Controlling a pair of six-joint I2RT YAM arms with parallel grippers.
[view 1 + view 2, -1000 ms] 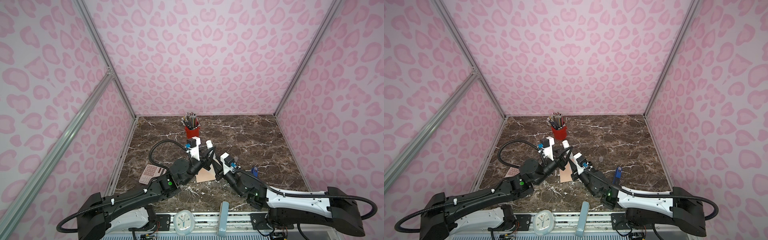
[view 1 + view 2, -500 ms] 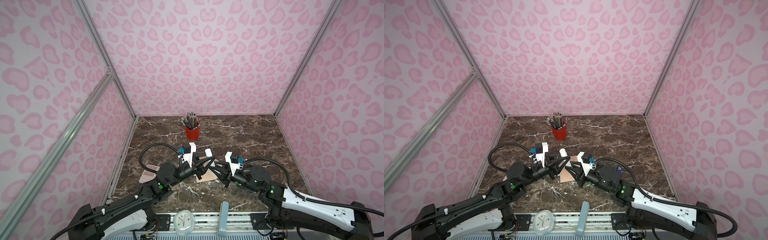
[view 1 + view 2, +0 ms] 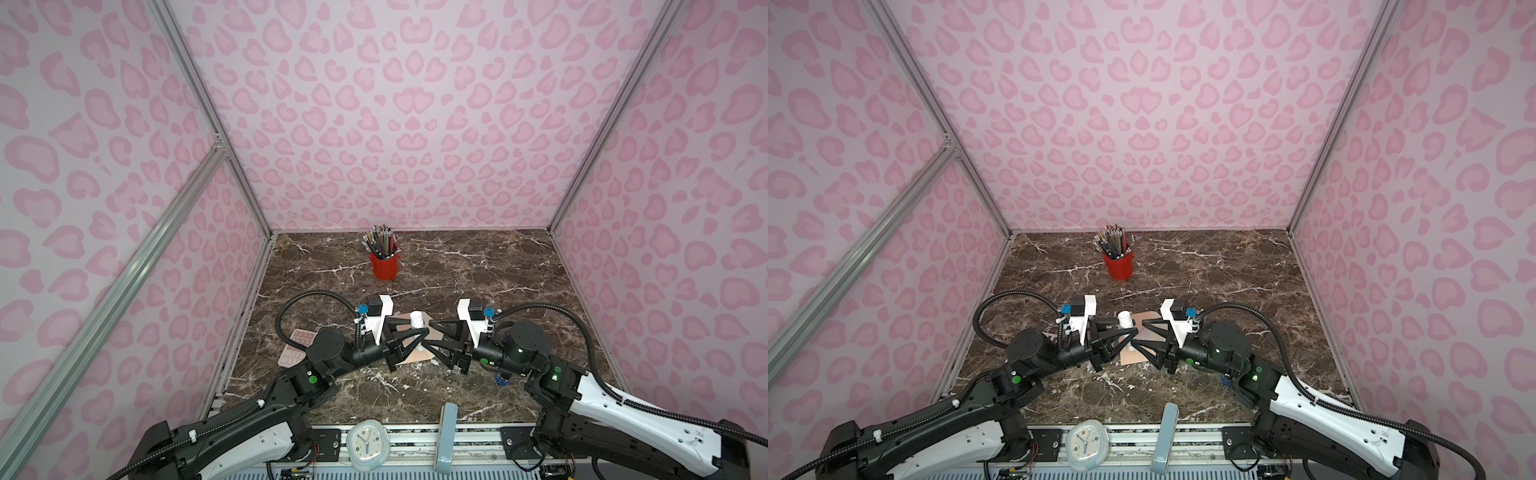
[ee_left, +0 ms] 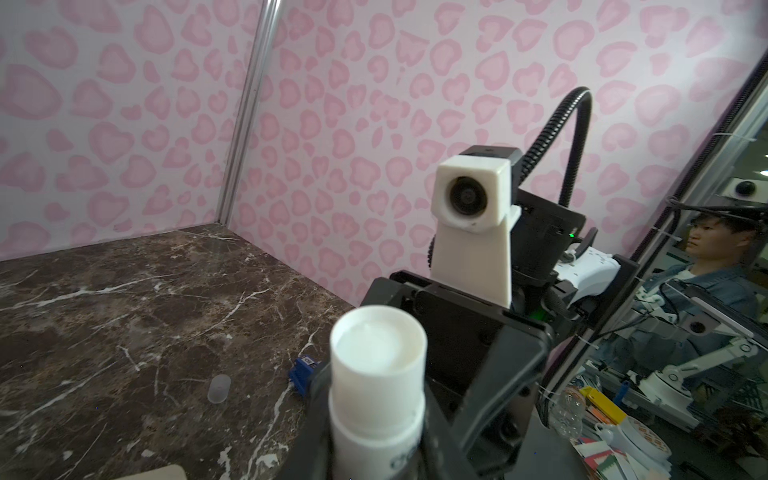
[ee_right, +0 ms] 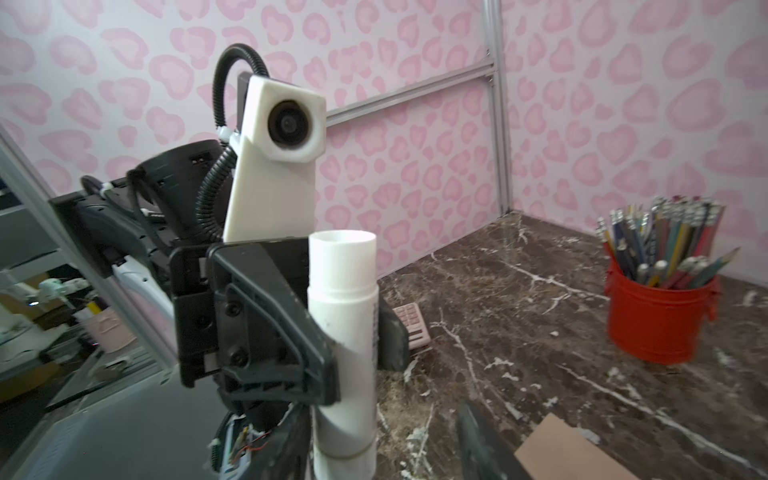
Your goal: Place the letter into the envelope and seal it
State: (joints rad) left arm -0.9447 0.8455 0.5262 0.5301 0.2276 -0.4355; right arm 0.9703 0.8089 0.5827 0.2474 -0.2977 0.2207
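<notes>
Envelope [image 3: 1149, 327] lies flat on the marble table [image 3: 478, 270] at lower centre of both top views, right under my grippers. I can't spot the letter lying loose anywhere, so I judge it is already inside, though the flap is hidden from me. My left gripper [image 5: 353, 357] is clamped on the upright glue stick [image 4: 378, 365], whose top is bare. A small clear cap [image 4: 219, 388] lies on the table at lower left of the left wrist view. My right gripper [image 3: 428, 336] has its jaws apart on either side of the stick's lower end. Gluing and pressing down the flap are left, I reckon.
</notes>
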